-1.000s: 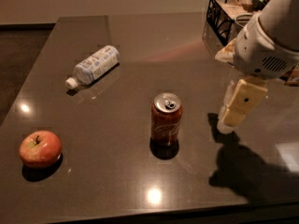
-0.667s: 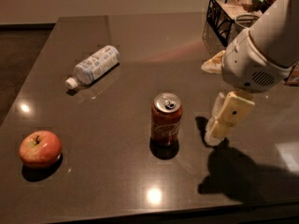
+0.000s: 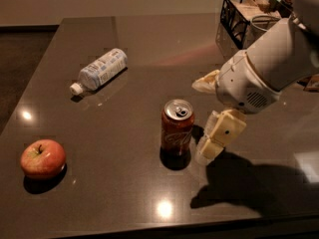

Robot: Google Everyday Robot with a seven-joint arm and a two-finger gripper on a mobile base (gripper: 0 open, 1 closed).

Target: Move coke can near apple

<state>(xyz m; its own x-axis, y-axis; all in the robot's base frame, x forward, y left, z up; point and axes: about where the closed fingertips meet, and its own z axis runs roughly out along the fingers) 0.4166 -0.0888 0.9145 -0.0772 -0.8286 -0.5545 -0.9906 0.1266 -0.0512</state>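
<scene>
Just right of the coke can (image 3: 177,128), I am holding my gripper (image 3: 208,151) low, presumably for a side grasp; it is open.

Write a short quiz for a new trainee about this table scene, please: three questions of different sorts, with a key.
1. Fill in: the clear plastic water bottle lies on its ____.
2. True or false: the small red-orange aluminium coke can stands upright, apart from the round red apple.
3. Where is the robot's gripper?
A. above the apple
B. close beside the coke can, on its right in the picture
C. touching the water bottle

Key: 1 side; 2 true; 3 B.
</scene>
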